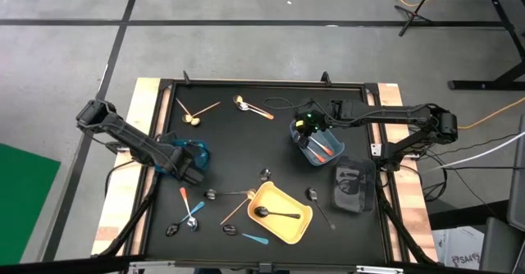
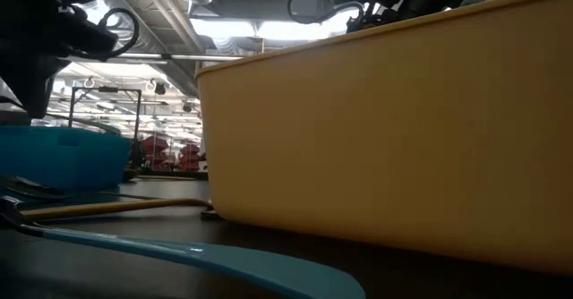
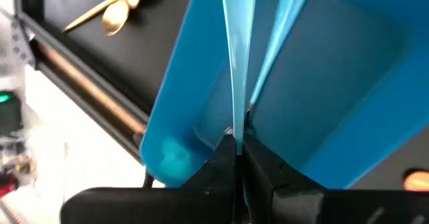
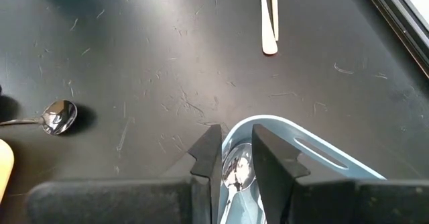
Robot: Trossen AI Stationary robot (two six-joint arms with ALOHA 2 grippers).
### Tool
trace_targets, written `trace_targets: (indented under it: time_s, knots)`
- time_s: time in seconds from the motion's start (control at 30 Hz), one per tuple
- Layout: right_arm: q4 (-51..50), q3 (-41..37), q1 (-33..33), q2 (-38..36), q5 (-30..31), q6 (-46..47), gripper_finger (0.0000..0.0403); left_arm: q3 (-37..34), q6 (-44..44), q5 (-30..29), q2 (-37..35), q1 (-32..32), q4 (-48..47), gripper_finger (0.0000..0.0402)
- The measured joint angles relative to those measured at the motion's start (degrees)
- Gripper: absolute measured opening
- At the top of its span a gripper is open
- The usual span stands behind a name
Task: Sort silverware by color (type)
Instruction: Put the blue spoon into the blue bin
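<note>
**Both arms at their bins, spoons scattered between**

Nearest the front edge of the mat, a light-blue spoon (image 1: pixel 256 239) lies flat beside the yellow bin (image 1: pixel 300 226), which holds one black spoon (image 1: pixel 275 214). In the low view the same blue handle (image 2: pixel 224 261) runs across the foreground with the yellow bin's wall (image 2: pixel 394 129) filling the frame behind it. Just left of the yellow bin lie a dark metal spoon (image 1: pixel 233 212), a gold spoon (image 1: pixel 238 194) and, further left, a small cluster with a blue-handled spoon (image 1: pixel 195 210) and an orange-handled one (image 1: pixel 185 198). A dark bin (image 1: pixel 354 188) sits at the right edge, with a silver spoon (image 1: pixel 315 198) between it and the yellow bin.

Mid-table, the left arm reaches in from the left edge, elbow out, its wrist bent down over the blue bin (image 1: pixel 190 153). The left gripper (image 3: pixel 238 145) has its fingers pressed together, pinching the narrow end of a pale blue handle (image 3: pixel 236 70) that stands up out of the blue bin.

The right arm stretches in from the right edge, forearm level, ending over a grey-blue bin (image 1: pixel 317 145) that holds orange-handled spoons (image 1: pixel 321 151). The right gripper (image 4: pixel 236 157) hangs over that bin's rim with its fingers slightly apart, a silver bowl (image 4: pixel 236 170) showing between them; whether they touch it I cannot tell.

Farthest back lie a gold pair (image 1: pixel 197 112) and an orange-handled spoon with a gold one (image 1: pixel 254 108).
</note>
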Motion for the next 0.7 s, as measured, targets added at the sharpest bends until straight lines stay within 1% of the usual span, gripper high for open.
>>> trace_targets:
  time_s: [0.17,0.33,0.7]
  knots:
    - [0.0,0.0,0.0,0.0,0.0,0.0,0.0072,0.0,3.8,1.1,0.0,0.0,1.5,0.0005]
    - [0.0,0.0,0.0,0.0,0.0,0.0,0.0072,0.0,3.9,2.7,0.0,0.0,1.5,0.0008]
    - [0.0,0.0,0.0,0.0,0.0,0.0,0.0072,0.0,3.4,2.7,0.0,0.0,1.5,0.0055]
